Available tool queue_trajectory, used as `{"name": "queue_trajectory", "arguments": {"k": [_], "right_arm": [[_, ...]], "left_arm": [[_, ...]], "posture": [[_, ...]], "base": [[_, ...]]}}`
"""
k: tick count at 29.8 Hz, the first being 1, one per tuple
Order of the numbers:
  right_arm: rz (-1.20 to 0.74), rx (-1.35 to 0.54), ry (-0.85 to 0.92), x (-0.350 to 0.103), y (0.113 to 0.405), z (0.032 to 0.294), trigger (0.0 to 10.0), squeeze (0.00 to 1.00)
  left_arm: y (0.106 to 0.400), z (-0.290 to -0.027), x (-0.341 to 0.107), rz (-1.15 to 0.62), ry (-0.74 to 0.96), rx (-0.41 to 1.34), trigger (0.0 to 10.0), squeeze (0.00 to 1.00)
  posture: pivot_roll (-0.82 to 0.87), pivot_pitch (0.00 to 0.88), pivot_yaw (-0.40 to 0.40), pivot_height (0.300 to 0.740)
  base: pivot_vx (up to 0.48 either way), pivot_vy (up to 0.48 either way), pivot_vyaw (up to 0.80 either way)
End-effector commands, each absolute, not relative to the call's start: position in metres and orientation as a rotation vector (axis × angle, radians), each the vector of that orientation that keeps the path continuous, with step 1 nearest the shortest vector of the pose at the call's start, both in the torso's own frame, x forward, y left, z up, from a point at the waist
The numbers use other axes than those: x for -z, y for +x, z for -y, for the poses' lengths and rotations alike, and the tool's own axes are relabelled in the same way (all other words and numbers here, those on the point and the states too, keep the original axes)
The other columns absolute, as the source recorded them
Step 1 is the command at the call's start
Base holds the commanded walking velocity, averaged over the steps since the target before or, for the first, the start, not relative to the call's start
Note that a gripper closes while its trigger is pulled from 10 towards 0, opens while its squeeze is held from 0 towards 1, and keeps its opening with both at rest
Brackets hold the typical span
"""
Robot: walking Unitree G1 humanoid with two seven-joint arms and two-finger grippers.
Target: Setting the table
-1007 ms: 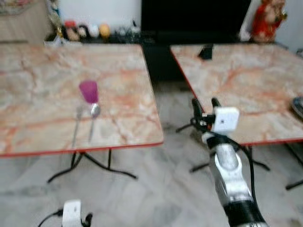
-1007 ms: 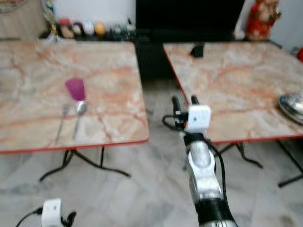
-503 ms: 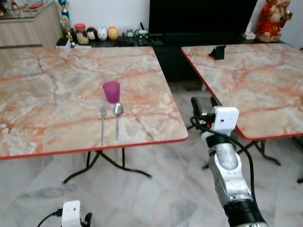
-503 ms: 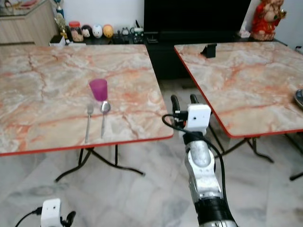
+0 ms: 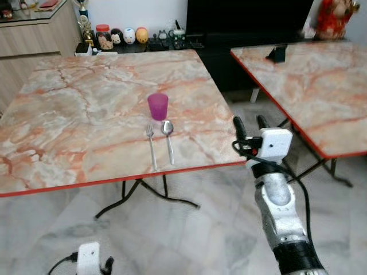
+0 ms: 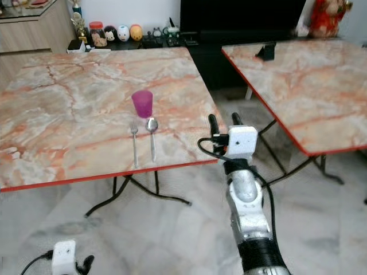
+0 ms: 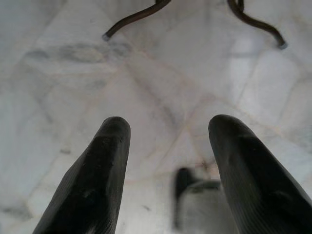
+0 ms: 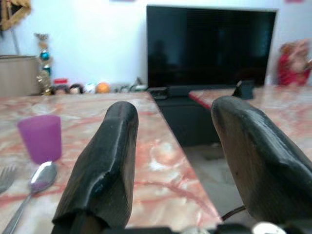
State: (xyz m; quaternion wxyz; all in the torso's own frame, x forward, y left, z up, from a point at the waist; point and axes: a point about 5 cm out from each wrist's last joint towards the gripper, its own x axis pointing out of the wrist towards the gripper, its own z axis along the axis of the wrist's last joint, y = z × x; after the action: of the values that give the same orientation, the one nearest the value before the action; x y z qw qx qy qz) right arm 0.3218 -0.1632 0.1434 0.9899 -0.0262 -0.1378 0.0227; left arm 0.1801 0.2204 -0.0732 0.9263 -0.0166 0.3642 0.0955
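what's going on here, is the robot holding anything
No, both grippers are empty. A purple cup stands on the near marble table, with a fork and a spoon lying side by side just in front of it. The right gripper is raised and open off that table's right corner, over the gap to the second table. The left gripper hangs low and open, pointing at the floor.
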Motion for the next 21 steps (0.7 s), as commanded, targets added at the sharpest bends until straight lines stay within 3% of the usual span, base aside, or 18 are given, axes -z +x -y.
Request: {"name": "queue_trajectory", "arguments": {"k": [1,4,21], "right_arm": [[0.299,-0.067,-0.053,-0.1493,0.3237,0.1561,10.0,0.00],[0.299,-0.066,-0.056,-0.1494,0.3235,0.1563,10.0,0.00],[0.288,-0.067,-0.051,-0.1476,0.3228,0.1550,10.0,0.00]], "left_arm": [[0.1799,-0.2249,0.0723,-0.748,-0.012,-0.195,10.0,0.00],[0.1803,-0.2243,0.0720,-0.742,-0.011,-0.195,10.0,0.00],[0.1865,-0.2211,0.0681,-0.701,0.001,-0.185,10.0,0.00]], "posture": [[-0.08,0.000,-0.015,0.736],[-0.08,0.000,-0.017,0.736],[-0.08,0.000,-0.020,0.736]], "base": [[0.000,0.322,0.00],[0.000,0.316,0.00],[0.000,0.000,0.00]]}}
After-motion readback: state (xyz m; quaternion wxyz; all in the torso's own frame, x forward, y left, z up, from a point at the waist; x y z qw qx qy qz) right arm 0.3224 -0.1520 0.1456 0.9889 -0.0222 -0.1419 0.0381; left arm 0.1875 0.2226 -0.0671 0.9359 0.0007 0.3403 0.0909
